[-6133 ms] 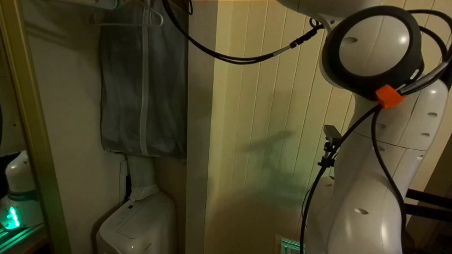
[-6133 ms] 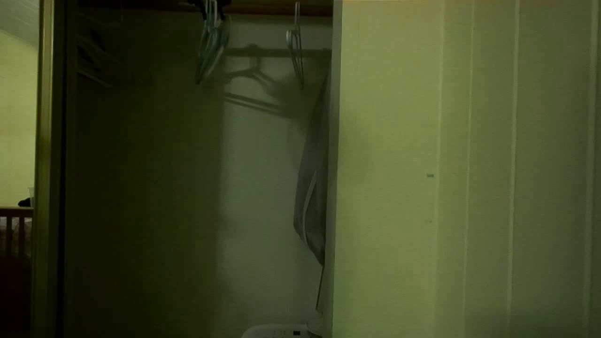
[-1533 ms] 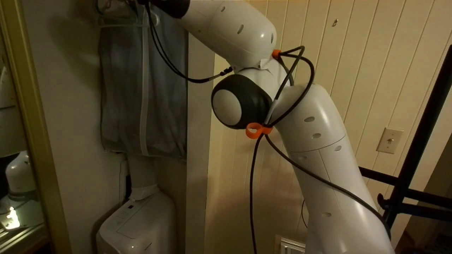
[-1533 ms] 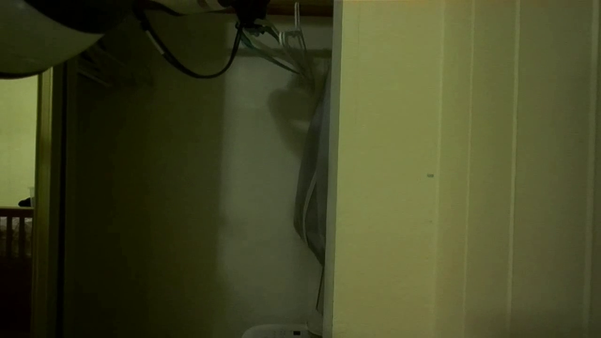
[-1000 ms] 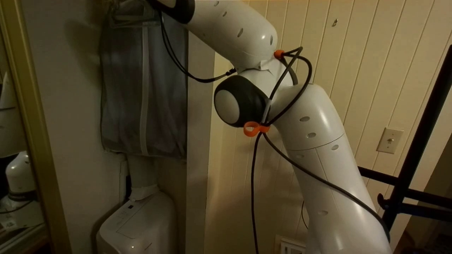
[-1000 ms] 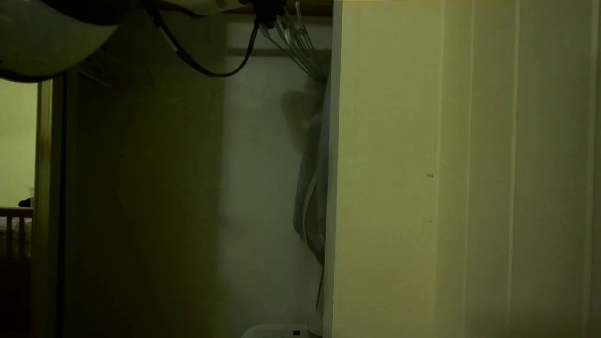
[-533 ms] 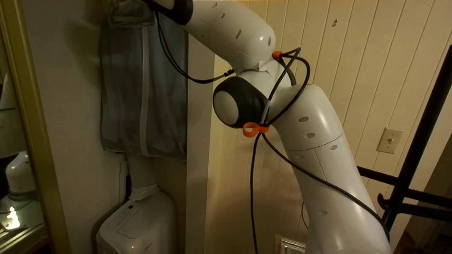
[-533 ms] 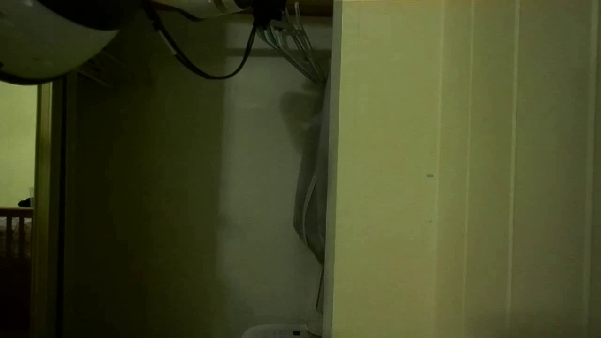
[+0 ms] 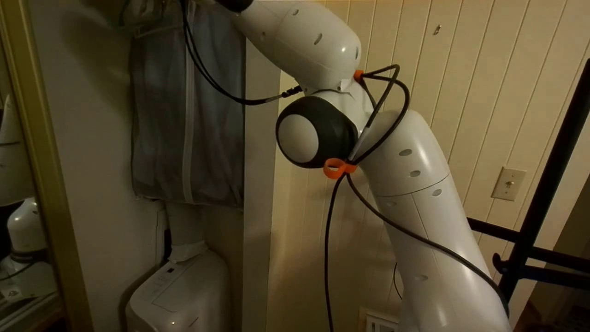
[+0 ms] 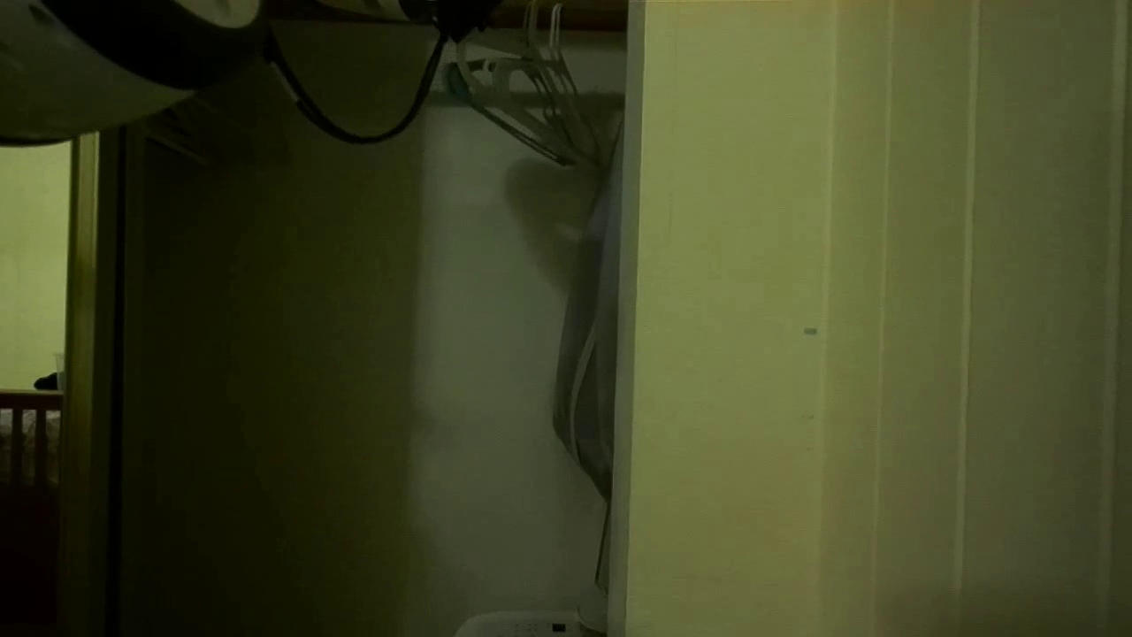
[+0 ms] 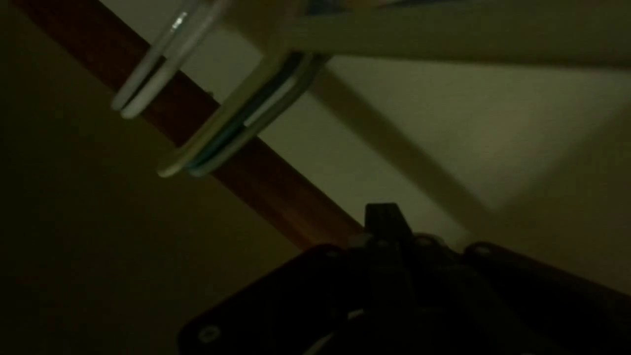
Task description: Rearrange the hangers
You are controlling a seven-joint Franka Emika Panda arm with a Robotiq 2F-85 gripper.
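I am pulling my gripper (image 11: 392, 224) back — its fingers (image 11: 387, 219) seem to be pressing together, holding nothing. The hangers (image 11: 231, 123) are now hanging at the brown rail (image 11: 300, 207) nearer to the grey garment bag (image 9: 214, 115) — so the sliding is working, I judge, though they are leaning.

Hangers (image 11: 232, 104), perhaps five; one rod (image 11: 291, 201), one gripper (image 11: 388, 214), one grey cloth (image 9: 214, 120).

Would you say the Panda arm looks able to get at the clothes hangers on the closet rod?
Probably yes: the wrist view shows nothing between its gripper and the clothes hangers on the closet rod, though dimness hides how the jaws stand.
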